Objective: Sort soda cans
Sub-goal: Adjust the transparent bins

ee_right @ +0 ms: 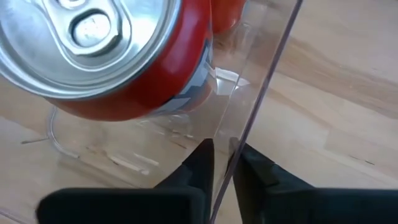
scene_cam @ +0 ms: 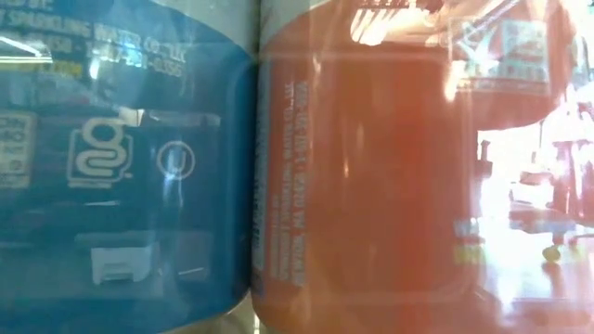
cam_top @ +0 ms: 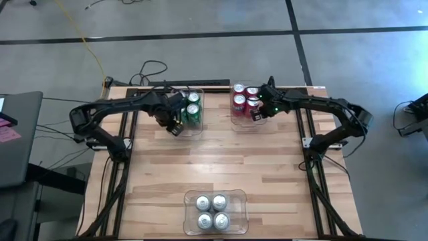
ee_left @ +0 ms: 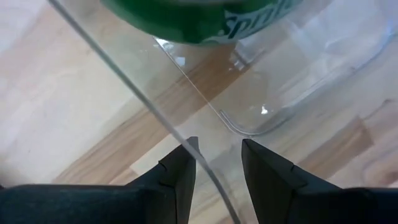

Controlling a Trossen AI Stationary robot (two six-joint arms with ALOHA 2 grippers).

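Green cans (cam_top: 192, 109): in the clear bin (cam_top: 198, 130) at the bench's far left; two silver tops can be counted, the rest hidden under the left arm.
Red cans (cam_top: 242, 98): in the clear bin (cam_top: 239, 122) at far right; all four tops show.
Silver cans (cam_top: 212, 211): four, in a two-by-two block in the near-centre bin (cam_top: 190, 196).
Writing: a green can (ee_left: 205, 18) shows part of a white word, "Spri"; the low view shows "SPARKLING WATER CO" on a blue label.
Left tool (ee_left: 214, 163): fingers narrowly apart astride its bin's wall, the green can just beyond.
Right tool (ee_right: 222, 163): fingers pinched on its bin's wall, a red can (ee_right: 118, 59) just inside.
Bench (cam_top: 221, 164): pale wood.
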